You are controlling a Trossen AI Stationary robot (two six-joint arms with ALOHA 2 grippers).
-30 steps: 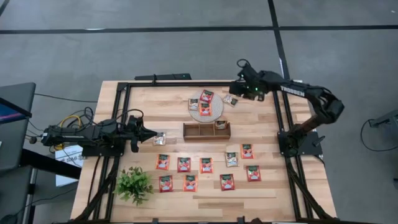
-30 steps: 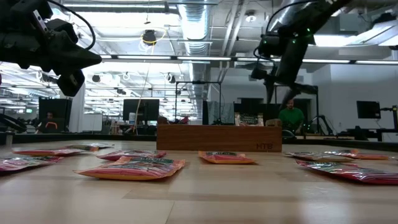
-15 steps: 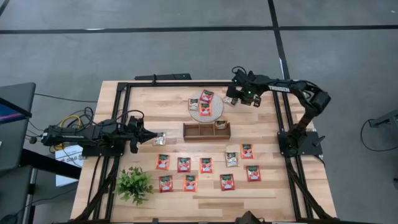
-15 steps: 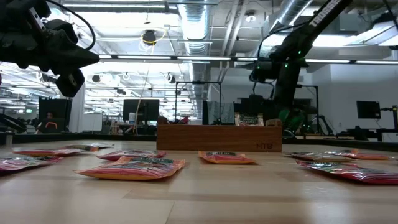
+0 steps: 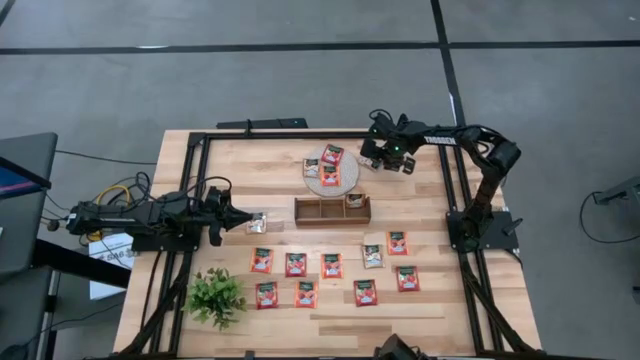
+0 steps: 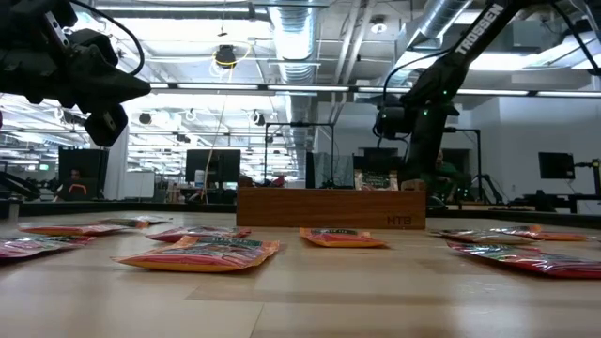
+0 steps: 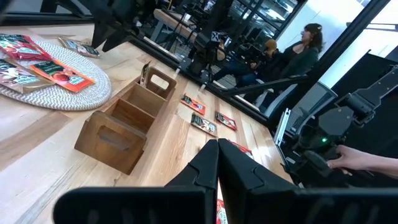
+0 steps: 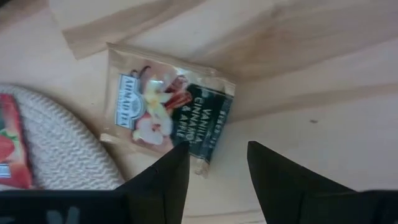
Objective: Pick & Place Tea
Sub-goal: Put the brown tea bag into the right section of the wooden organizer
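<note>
Right gripper (image 8: 214, 171) was at the far side of the table, low over a beige tea sachet (image 8: 166, 107) with a dark green end, printed with what looks like vanilla/cinnamon text. Its fingers (image 8: 158, 180) were spread with a clear gap between them and nothing in it; the sachet's near edge sat just ahead of that gap. The sachet lay flat on the wood with one edge up against, possibly just under, the round woven mat (image 8: 59, 146); can't tell which.

Mat (image 5: 312, 180) held three more sachets (image 5: 331, 155). The three-compartment wooden tray (image 5: 318, 210) sat just in front of the mat, with one sachet (image 5: 354, 200) standing in its right-end compartment.

Two rows of mostly red-orange sachets (image 5: 331, 265) lay flat on the near half of the table, one pale one (image 5: 372, 256) among them. A silvery sachet (image 5: 257, 223) lay alone just ahead of the left gripper's tips.

Left gripper (image 5: 238, 216) was at the left edge, fingers pressed together, holding nothing. Small potted plant (image 5: 215, 296) sat in the near-left corner.
</note>
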